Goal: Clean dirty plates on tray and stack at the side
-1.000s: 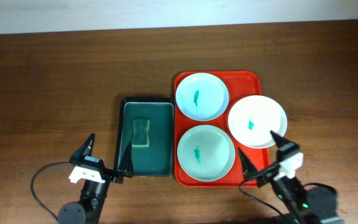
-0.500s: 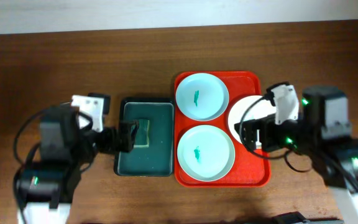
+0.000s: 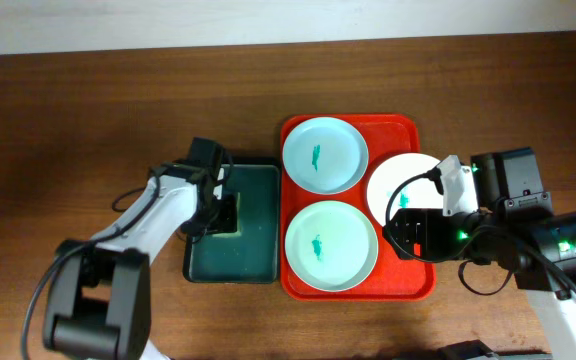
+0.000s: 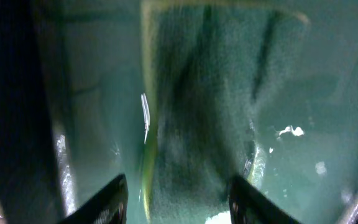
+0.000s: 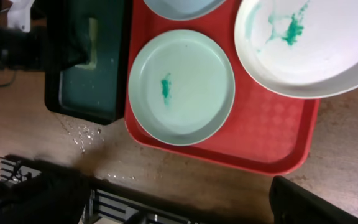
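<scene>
The red tray [image 3: 408, 278] lies right of centre on the worktop [image 3: 88, 110], its long axis running near to far. Two pale blue plates fill its left half: the far plate [image 3: 325, 155] and the near plate [image 3: 331, 245]. A whiter third plate [image 3: 395, 180] overlaps the right rim. Each bears a small teal smear at centre.

The right tool [image 5: 179, 186] hangs over the tray's right side, spread wide and holding nothing. The left tool [image 4: 179, 199] is about half open, with a finger on either side of the sponge [image 4: 204, 112] in the dark green tray [image 3: 253, 255].
</scene>
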Robot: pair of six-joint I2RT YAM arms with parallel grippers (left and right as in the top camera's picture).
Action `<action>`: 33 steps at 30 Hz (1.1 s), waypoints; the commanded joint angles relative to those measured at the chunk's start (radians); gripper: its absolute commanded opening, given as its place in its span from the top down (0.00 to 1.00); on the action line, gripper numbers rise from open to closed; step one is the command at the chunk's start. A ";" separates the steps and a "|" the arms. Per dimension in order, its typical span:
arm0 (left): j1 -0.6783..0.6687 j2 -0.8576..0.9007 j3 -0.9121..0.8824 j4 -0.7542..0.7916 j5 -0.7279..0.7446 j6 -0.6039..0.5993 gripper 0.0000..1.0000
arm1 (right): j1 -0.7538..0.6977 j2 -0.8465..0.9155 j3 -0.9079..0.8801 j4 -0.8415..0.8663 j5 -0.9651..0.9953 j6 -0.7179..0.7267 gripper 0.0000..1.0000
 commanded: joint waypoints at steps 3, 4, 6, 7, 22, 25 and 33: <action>0.000 0.155 0.006 0.071 0.070 0.007 1.00 | -0.005 0.003 0.010 -0.003 0.012 0.012 0.07; 0.000 0.151 0.010 0.060 0.072 0.007 1.00 | -0.005 0.003 0.010 -0.003 0.012 0.011 0.07; 0.001 0.130 0.060 -0.013 0.072 0.008 1.00 | -0.005 0.003 0.010 -0.003 0.012 0.011 0.07; 0.000 0.118 0.093 -0.056 0.071 0.011 0.80 | -0.005 0.003 0.010 -0.003 0.013 0.011 0.07; 0.000 0.272 0.205 -0.008 -0.010 0.108 1.00 | -0.005 0.003 0.010 -0.005 0.020 0.012 0.07; 0.000 0.233 0.311 -0.105 0.048 0.108 0.87 | -0.005 0.003 0.010 0.008 0.032 0.060 0.11; 0.000 0.185 0.346 -0.342 0.058 0.107 0.44 | -0.005 0.007 0.009 0.019 0.151 0.157 0.20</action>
